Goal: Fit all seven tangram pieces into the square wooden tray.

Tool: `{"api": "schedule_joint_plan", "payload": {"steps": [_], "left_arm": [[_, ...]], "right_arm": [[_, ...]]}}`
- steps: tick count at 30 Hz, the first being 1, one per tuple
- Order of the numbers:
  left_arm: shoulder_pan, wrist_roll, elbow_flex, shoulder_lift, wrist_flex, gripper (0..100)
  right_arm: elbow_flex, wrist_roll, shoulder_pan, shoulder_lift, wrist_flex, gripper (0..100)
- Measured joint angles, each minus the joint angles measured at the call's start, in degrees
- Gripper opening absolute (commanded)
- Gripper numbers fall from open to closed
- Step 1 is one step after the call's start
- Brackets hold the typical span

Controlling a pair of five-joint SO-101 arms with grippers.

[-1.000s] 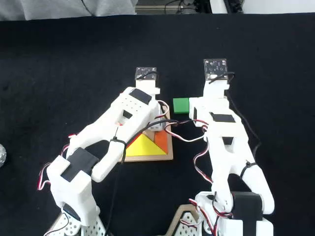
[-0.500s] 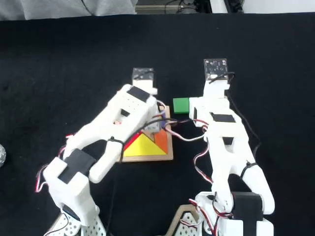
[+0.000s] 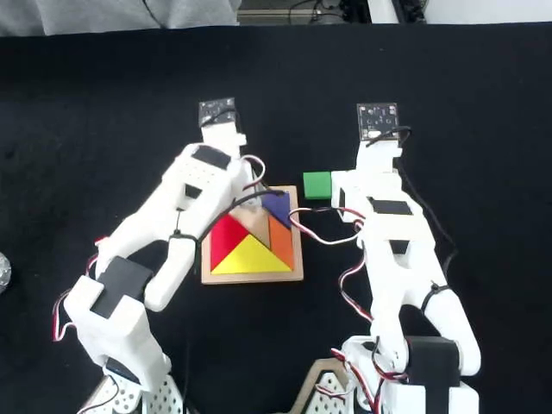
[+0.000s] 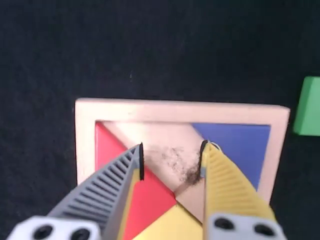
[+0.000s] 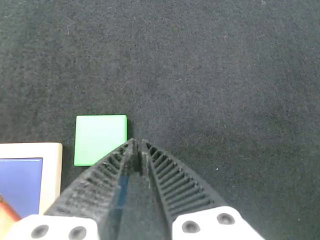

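Note:
The square wooden tray (image 3: pixel 251 276) lies between the two arms. It holds a red triangle (image 3: pixel 226 237), a yellow triangle (image 3: pixel 252 257), an orange piece (image 3: pixel 280 241) and a blue piece (image 3: pixel 278 205) in its far right corner. My left gripper (image 4: pixel 171 157) is open with nothing between its fingers, hanging over the tray's bare wooden floor (image 4: pixel 150 137) between the red triangle (image 4: pixel 107 145) and the blue piece (image 4: pixel 235 142). A green square (image 3: pixel 317 185) lies on the cloth just right of the tray. My right gripper (image 5: pixel 136 150) is shut and empty, its tip at the edge of the green square (image 5: pixel 100 139).
Black cloth covers the table out to its far edge. A small silver object (image 3: pixel 3 272) sits at the left border. The left arm (image 3: pixel 198 185) overhangs the tray's left side. The right arm (image 3: pixel 384 216) stands right of the tray.
The left arm has swung a little left above the tray, uncovering the red, orange and blue pieces. The right arm and the green square have not moved.

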Motion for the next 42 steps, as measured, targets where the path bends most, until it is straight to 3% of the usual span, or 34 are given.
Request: {"api": "schedule_joint_plan", "payload": {"steps": [19, 28, 35, 38, 42], "left_arm": [[4.2, 0.2, 2.9, -0.2, -0.4, 20], [4.1, 0.0, 2.3, -14.1, 11.5, 20], [-7.8, 0.0, 11.3, -31.1, 9.8, 21], [-16.4, -1.9, 19.3, -34.6, 1.9, 20], [-25.3, -10.4, 32.4, -37.6, -12.5, 20]], "right_arm": [[0.0, 0.0, 0.0, 0.0, 0.0, 1.1], [0.0, 0.0, -0.1, 0.0, 0.0, 1.1], [-0.4, 0.0, 0.4, 0.0, 0.0, 1.1], [-4.0, -0.3, 2.9, 0.3, 3.8, 1.1], [-10.5, -0.3, 3.8, 5.5, 9.1, 1.1]]}}
